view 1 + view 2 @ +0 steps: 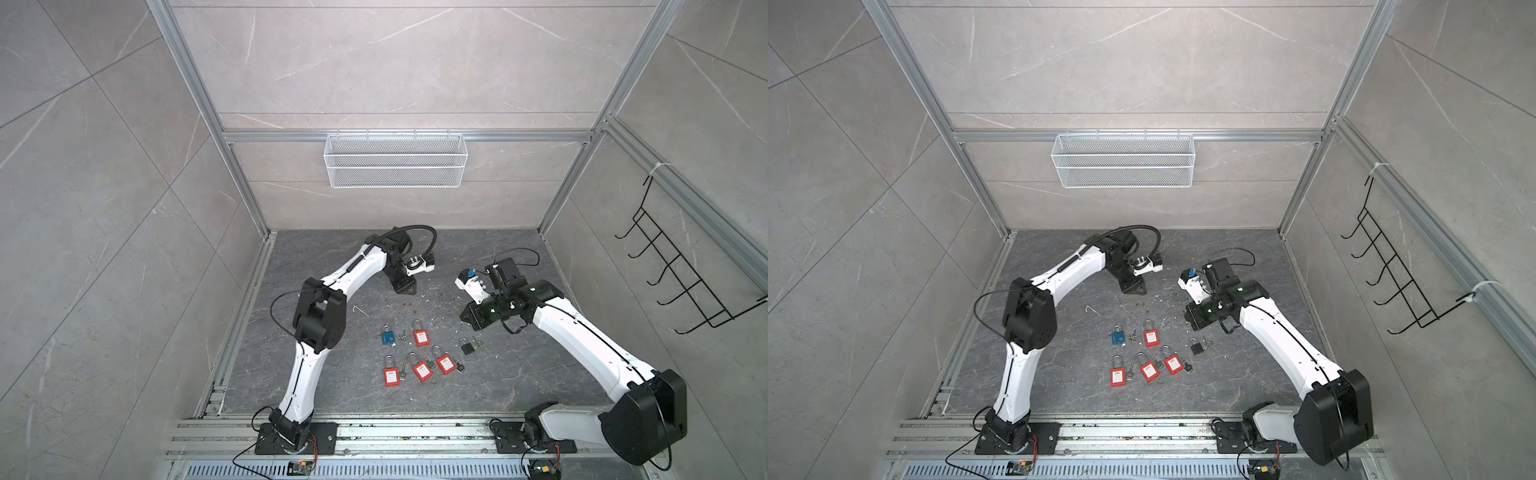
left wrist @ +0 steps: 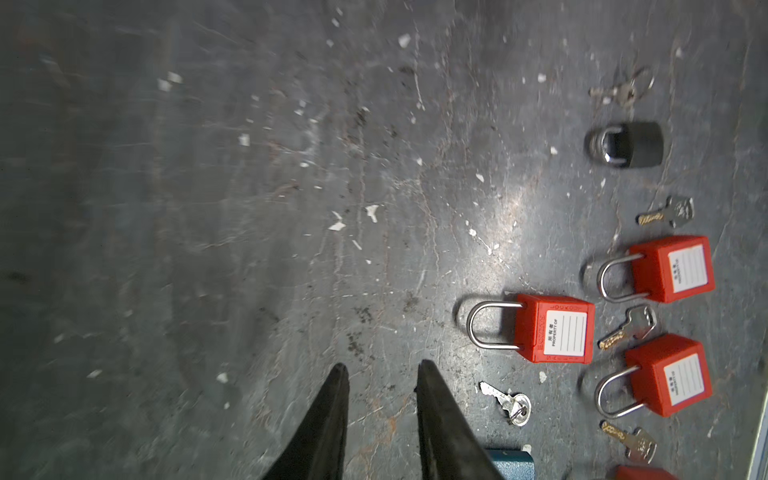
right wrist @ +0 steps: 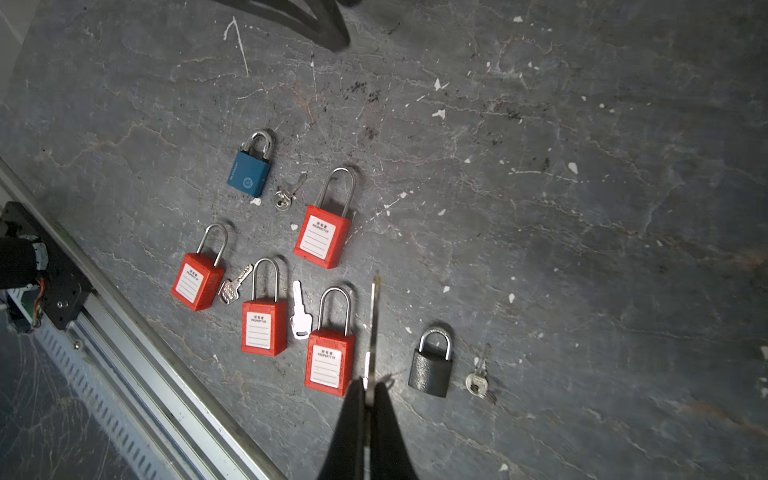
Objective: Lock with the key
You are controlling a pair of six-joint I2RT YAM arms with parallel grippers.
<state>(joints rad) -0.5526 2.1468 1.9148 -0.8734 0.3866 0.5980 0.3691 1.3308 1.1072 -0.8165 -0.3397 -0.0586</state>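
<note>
Gripping the key in the closed right pincer marks the pre-insertion step; next, the slightly parted, empty left pincer should steady a red padlock left of frame centre.

Finding: a robot test cell in a lab. Grounds: an aluminium frame encloses grey stone-look wall panels. Two robot arms are bolted to slotted rails at the front. The dark surface is scuffed and littered. A white wire basket hangs on the back rail, and a black hook rack on the side wall.
</note>
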